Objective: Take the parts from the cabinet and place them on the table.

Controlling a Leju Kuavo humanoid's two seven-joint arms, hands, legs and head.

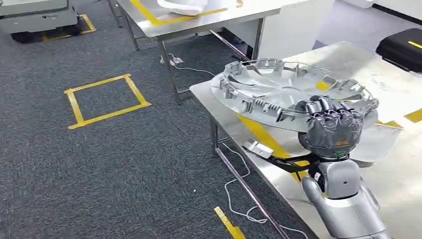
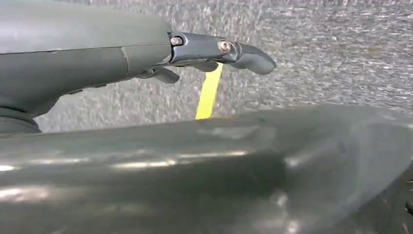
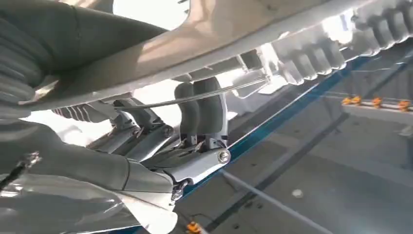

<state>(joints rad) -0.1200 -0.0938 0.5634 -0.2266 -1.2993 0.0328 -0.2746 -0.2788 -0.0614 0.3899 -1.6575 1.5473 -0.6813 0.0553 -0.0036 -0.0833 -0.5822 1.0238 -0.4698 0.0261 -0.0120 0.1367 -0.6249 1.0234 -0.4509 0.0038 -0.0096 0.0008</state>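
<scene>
we note the right hand (image 1: pixel 332 127) gripping the rim of a round silver part (image 1: pixel 288 92) above the steel surface (image 1: pixel 393 184); left hand (image 2: pixel 214 51) hangs empty, fingers apart.

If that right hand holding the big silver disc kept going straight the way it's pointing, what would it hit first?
Nothing soon, it seems. The right hand grips the silver disc-shaped part and points across the steel table. That stretch of tabletop looks free, though depth is unclear.

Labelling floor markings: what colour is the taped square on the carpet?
Yellow taped square, on dark grey carpet; clearest in the head view.
</scene>
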